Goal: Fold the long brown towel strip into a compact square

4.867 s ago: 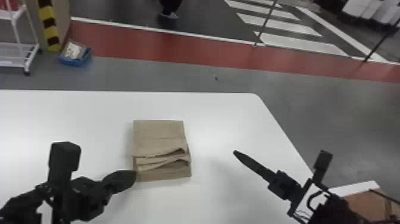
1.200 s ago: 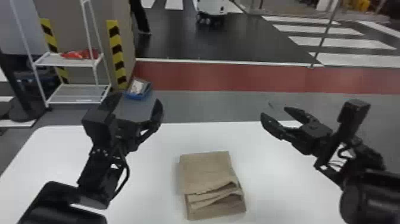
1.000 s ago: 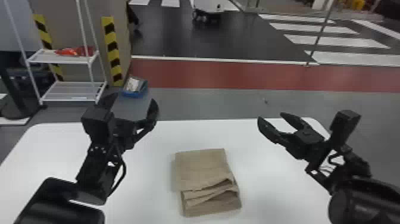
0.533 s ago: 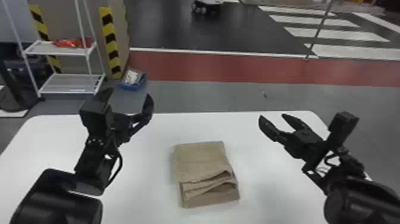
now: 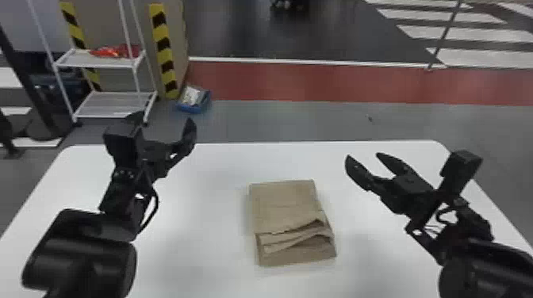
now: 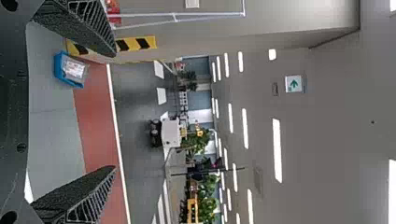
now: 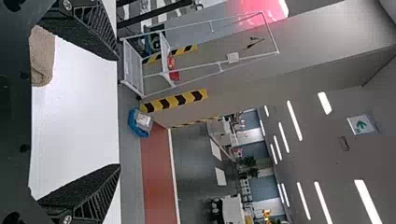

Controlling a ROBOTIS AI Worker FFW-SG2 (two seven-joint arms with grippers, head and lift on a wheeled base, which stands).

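In the head view the brown towel [image 5: 285, 206] lies on the white table as a folded, roughly square stack, with uneven layers at its near edge. My left gripper [image 5: 164, 121] is raised to the left of it, open and holding nothing; my right gripper [image 5: 363, 158] is to its right, also open and clear of the cloth. In the left wrist view the left gripper [image 6: 116, 112] has its fingers wide apart. The right wrist view has the right gripper [image 7: 119, 112] spread with nothing between, and a corner of the towel [image 7: 42, 58] beside it.
The white table [image 5: 190, 253] has its far edge behind the towel. On the floor beyond stand a white shelf rack [image 5: 115, 105] and a blue bin [image 5: 193, 99], in front of striped posts [image 5: 163, 51].
Both arms have risen away from beside the towel, and both grippers stand spread apart. The head view has swung leftward and tilted slightly. The towel keeps its folded shape.
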